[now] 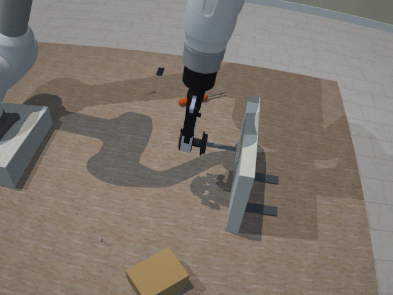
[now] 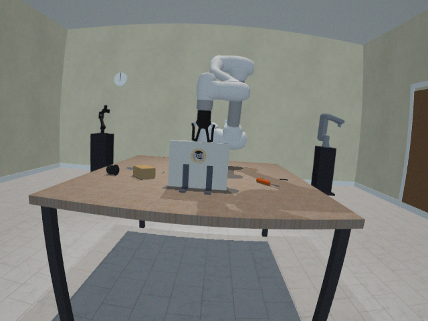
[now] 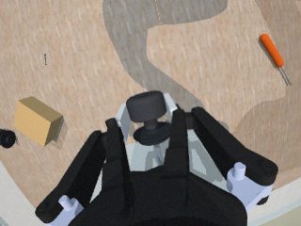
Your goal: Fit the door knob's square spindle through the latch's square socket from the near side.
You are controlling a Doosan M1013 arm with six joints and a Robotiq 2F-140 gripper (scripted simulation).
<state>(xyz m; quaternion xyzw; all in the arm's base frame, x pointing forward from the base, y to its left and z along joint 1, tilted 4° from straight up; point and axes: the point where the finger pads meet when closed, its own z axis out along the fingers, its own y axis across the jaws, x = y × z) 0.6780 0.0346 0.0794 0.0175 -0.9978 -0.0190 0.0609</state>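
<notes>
My gripper is shut on the black door knob and holds it level above the table. The knob's round plate faces the upright white wood panel, with a gap between them. The grey square spindle reaches across that gap, and its tip is at the panel's near face. The latch's ringed socket shows on the panel's far face in the exterior view. Whether the tip is inside the socket is hidden.
An orange screwdriver lies behind the gripper. A tan box and a second black knob lie off to the side. Loose screws lie on the table. The robot base is at the left.
</notes>
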